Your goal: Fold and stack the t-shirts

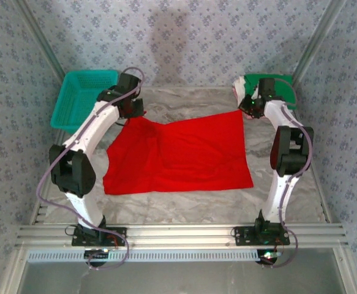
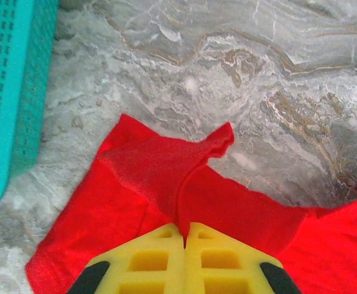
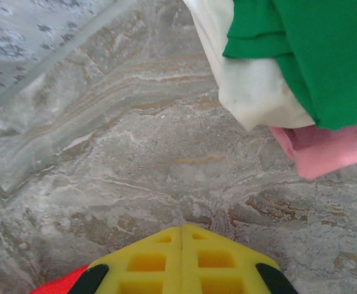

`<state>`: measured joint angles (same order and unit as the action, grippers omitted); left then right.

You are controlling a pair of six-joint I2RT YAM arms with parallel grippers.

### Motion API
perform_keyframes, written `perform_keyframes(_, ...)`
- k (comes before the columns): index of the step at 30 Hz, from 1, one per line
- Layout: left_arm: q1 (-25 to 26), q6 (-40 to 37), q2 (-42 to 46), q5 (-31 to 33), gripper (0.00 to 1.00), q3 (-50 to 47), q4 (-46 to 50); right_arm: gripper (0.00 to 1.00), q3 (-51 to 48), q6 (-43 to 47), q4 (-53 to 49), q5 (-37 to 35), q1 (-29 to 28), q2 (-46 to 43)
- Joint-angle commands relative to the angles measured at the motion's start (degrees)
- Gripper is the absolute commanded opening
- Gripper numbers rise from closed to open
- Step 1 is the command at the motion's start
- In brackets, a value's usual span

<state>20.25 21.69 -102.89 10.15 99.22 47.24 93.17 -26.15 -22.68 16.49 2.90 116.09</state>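
Red t-shirt (image 1: 184,156) lies on grey marbled table (image 1: 184,101) between patterned walls (image 1: 196,43), left hand (image 2: 184,228) pinching it, right hand (image 3: 181,230) closed.

Left arm (image 1: 87,136): base bolted at the near edge, left side; white links rise to a black elbow joint, then reach forward and inward toward the far left of the table.
Left gripper (image 1: 131,105) (image 2: 184,228): pointed downward; yellow fingers (image 2: 147,260) pressed together, no gap between them. A ridge of the red t-shirt (image 2: 135,196) runs up into the closed tips, pinched.
Right arm (image 1: 283,125): base at the near edge, right side; extends forward along the right side, elbow raised.
Right gripper (image 1: 251,106) (image 3: 182,229): at the far right, angled downward; yellow fingers (image 3: 221,260) closed flush against each other. Whether cloth is caught between them cannot be determined.
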Motion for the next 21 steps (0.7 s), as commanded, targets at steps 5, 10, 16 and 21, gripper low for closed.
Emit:
perform_keyframes(5, -0.04, -3.92, -1.9, 3.77, 0.0, 8.94, 12.55, 0.0, -4.85, -0.98, 1.97, 1.88, 0.27, -4.47)
perform_keyframes(10, 0.23, -3.33, 2.19, 4.89, 0.0, 2.45, 12.77, 0.0, -10.37, -1.77, 4.16, 1.06, 0.29, -8.6)
perform_keyframes(16, 0.32, -2.92, 5.74, 5.01, 0.0, -2.38, 12.45, 0.0, -13.93, -2.24, 7.0, -1.14, 1.19, -11.92)
perform_keyframes(21, 0.49, -4.3, 2.44, 4.44, 0.0, 2.16, 11.91, 0.0, -11.77, -2.46, 9.38, -3.12, 2.21, -11.69)
